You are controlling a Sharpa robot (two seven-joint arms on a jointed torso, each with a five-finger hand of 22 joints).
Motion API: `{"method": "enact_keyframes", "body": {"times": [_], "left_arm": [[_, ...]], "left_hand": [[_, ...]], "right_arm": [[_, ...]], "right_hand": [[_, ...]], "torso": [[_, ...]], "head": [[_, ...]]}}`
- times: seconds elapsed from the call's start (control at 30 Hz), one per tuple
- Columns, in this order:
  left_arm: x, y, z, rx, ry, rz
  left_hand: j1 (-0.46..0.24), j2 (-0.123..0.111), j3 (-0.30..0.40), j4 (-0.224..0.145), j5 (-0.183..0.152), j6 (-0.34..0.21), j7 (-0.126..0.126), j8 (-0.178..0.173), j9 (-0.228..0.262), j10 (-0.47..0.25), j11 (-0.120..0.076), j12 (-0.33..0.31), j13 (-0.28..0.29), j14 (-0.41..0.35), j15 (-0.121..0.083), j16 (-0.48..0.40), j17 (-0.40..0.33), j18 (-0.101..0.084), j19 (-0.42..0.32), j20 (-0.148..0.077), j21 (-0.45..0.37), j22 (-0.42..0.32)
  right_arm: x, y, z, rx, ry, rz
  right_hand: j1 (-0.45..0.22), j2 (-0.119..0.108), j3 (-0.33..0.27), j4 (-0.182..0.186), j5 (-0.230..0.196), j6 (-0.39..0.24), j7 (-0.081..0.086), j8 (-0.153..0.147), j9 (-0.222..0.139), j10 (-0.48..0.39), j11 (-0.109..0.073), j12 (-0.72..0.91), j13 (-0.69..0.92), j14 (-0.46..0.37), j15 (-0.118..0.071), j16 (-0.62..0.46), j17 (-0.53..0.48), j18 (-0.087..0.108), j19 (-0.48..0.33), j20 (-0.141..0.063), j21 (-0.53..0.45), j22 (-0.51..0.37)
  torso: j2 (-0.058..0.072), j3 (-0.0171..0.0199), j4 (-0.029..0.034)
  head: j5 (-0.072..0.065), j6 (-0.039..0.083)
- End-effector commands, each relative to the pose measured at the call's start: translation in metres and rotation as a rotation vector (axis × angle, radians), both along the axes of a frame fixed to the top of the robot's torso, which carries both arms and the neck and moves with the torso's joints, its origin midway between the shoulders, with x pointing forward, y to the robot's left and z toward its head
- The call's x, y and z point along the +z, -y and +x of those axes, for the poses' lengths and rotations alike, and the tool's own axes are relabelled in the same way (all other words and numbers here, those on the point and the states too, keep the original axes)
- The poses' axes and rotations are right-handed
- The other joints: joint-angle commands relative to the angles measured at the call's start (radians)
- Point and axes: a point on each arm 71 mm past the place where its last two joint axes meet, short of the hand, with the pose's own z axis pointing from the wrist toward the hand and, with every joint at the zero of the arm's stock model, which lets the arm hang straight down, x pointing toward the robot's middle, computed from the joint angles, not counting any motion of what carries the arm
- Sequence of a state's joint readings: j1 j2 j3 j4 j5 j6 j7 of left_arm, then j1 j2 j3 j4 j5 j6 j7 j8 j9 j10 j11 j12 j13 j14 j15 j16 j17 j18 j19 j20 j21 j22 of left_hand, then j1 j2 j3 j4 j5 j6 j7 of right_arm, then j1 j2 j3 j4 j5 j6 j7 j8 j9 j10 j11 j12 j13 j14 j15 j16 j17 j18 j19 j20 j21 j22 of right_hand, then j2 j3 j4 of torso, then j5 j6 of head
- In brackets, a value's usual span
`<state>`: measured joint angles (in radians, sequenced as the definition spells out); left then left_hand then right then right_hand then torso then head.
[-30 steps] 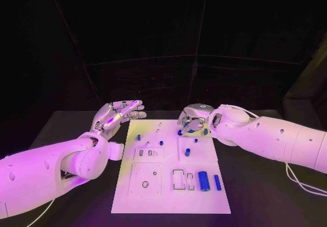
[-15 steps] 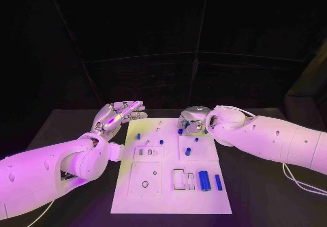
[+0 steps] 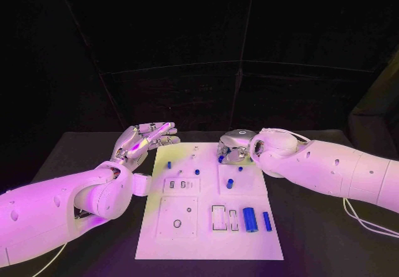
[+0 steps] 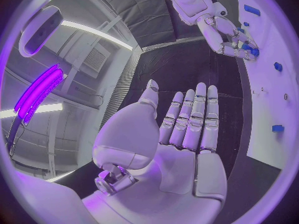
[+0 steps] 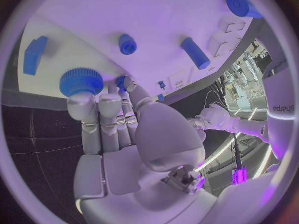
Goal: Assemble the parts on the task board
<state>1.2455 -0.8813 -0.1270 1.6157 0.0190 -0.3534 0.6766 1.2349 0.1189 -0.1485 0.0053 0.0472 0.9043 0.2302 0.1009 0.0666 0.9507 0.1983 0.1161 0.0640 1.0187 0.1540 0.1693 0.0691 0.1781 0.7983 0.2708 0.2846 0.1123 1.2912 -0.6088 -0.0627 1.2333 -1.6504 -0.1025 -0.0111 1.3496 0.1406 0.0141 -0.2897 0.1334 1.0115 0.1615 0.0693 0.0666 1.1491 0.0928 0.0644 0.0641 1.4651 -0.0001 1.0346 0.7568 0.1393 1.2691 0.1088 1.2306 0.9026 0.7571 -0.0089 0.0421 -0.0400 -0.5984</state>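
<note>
On black table point(image 3: 324, 242): task board point(image 3: 208, 242) | left hand point(image 3: 143, 141) spread, empty | right hand point(image 3: 233, 145) grip unclear

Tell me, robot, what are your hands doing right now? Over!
Left robot hand open, off the task board. Right robot hand fingertips at a round blue part; grip unclear. Nothing in the way.

parts point(image 3: 248, 219) on task board point(image 3: 208, 245) (mid-table)
</note>
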Motion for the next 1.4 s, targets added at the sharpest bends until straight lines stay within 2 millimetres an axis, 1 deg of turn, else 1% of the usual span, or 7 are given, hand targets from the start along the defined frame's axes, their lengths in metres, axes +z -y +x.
{"method": "enact_keyframes", "body": {"times": [0.03,0.37,0.57,0.83,1.2,1.3,1.4], "left_arm": [[0.004,0.002,-0.001,-0.013,0.046,-0.020],[0.005,0.002,-0.001,-0.014,0.044,-0.020],[0.005,0.001,0.000,-0.015,0.043,-0.019],[0.005,0.000,0.000,-0.012,0.044,-0.018],[0.005,0.001,0.001,-0.017,0.042,-0.019],[0.005,0.001,0.001,-0.018,0.042,-0.019],[0.005,0.001,0.001,-0.020,0.043,-0.020]], "left_hand": [[0.008,-0.002,-0.001,-0.005,0.005,0.007,0.027,-0.006,-0.001,0.004,0.004,-0.004,-0.001,0.003,0.003,-0.004,-0.001,0.006,0.007,-0.002,0.000,-0.001],[0.010,0.000,0.000,-0.008,0.005,0.007,0.027,-0.007,-0.001,0.004,0.004,-0.006,-0.001,0.003,0.003,-0.006,-0.001,0.006,0.009,-0.002,-0.001,-0.003],[0.010,0.000,0.000,-0.008,0.005,0.007,0.027,-0.007,-0.001,0.004,0.004,-0.006,-0.001,0.003,0.003,-0.006,-0.001,0.006,0.009,-0.002,-0.001,-0.003],[0.012,0.001,0.000,-0.011,0.005,0.008,0.027,-0.009,-0.001,0.004,0.005,-0.008,-0.001,0.004,0.003,-0.007,-0.001,0.006,0.010,-0.002,-0.002,-0.004],[0.013,0.002,0.000,-0.013,0.005,0.008,0.027,-0.009,-0.001,0.004,0.004,-0.009,-0.001,0.005,0.003,-0.008,-0.001,0.006,0.010,-0.002,-0.002,-0.004],[0.013,0.002,0.000,-0.013,0.005,0.008,0.027,-0.009,-0.001,0.004,0.004,-0.009,-0.001,0.005,0.003,-0.008,-0.001,0.006,0.010,-0.002,-0.002,-0.004],[0.013,0.002,0.000,-0.013,0.005,0.008,0.027,-0.009,-0.001,0.004,0.004,-0.009,-0.001,0.005,0.003,-0.008,-0.001,0.006,0.010,-0.002,-0.002,-0.004]], "right_arm": [[0.000,-0.001,0.000,0.002,-0.009,-0.020],[0.000,-0.003,0.001,0.000,-0.006,-0.022],[0.007,-0.005,-0.001,0.014,0.059,0.032],[0.024,-0.009,-0.001,0.006,0.161,0.138],[0.028,-0.025,0.010,-0.014,0.205,0.173],[0.028,-0.031,0.013,-0.013,0.209,0.175],[0.028,-0.037,0.016,-0.011,0.211,0.176]], "right_hand": [[-0.003,0.012,0.018,0.000,-0.006,0.010,0.002,-0.004,-0.001,0.009,0.001,-0.002,-0.001,0.014,0.002,0.014,0.010,-0.019,0.006,-0.002,0.011,0.011],[-0.018,0.006,0.065,0.000,-0.010,0.028,-0.001,-0.002,0.000,0.025,-0.003,0.000,0.000,0.011,0.000,0.054,0.045,-0.023,0.010,-0.002,0.040,0.046],[-0.014,0.009,0.119,-0.001,-0.011,0.058,-0.004,0.004,0.003,0.055,-0.009,0.003,0.002,0.012,-0.004,0.086,0.076,-0.029,0.023,-0.007,0.068,0.088],[-0.041,-0.030,0.211,0.003,-0.017,0.075,-0.003,-0.004,0.002,0.067,-0.008,-0.002,0.000,0.005,-0.004,0.113,0.089,-0.032,0.022,-0.006,0.092,0.114],[-0.067,-0.055,0.271,0.007,-0.024,0.072,-0.001,-0.005,0.001,0.063,-0.007,-0.003,0.000,0.002,-0.001,0.124,0.091,-0.033,0.018,-0.004,0.100,0.122],[-0.075,-0.063,0.289,0.009,-0.026,0.070,0.000,-0.006,0.001,0.061,-0.006,-0.003,0.000,0.001,0.000,0.127,0.091,-0.033,0.017,-0.003,0.102,0.123],[-0.078,-0.066,0.296,0.009,-0.027,0.069,0.001,-0.006,0.001,0.059,-0.005,-0.003,0.000,0.001,0.000,0.128,0.091,-0.033,0.017,-0.003,0.103,0.124]], "torso": [[0.004,0.0010,0.0019],[0.006,0.0023,0.0006],[0.006,0.0021,0.0002],[0.008,0.0017,0.0036],[0.013,0.0003,0.0075],[0.013,0.0019,0.0048],[0.017,0.0011,0.0059]], "head": [[-0.001,-0.001],[-0.002,-0.006],[-0.001,-0.004],[0.002,0.004],[0.007,0.013],[0.013,0.012],[0.013,0.014]]}}
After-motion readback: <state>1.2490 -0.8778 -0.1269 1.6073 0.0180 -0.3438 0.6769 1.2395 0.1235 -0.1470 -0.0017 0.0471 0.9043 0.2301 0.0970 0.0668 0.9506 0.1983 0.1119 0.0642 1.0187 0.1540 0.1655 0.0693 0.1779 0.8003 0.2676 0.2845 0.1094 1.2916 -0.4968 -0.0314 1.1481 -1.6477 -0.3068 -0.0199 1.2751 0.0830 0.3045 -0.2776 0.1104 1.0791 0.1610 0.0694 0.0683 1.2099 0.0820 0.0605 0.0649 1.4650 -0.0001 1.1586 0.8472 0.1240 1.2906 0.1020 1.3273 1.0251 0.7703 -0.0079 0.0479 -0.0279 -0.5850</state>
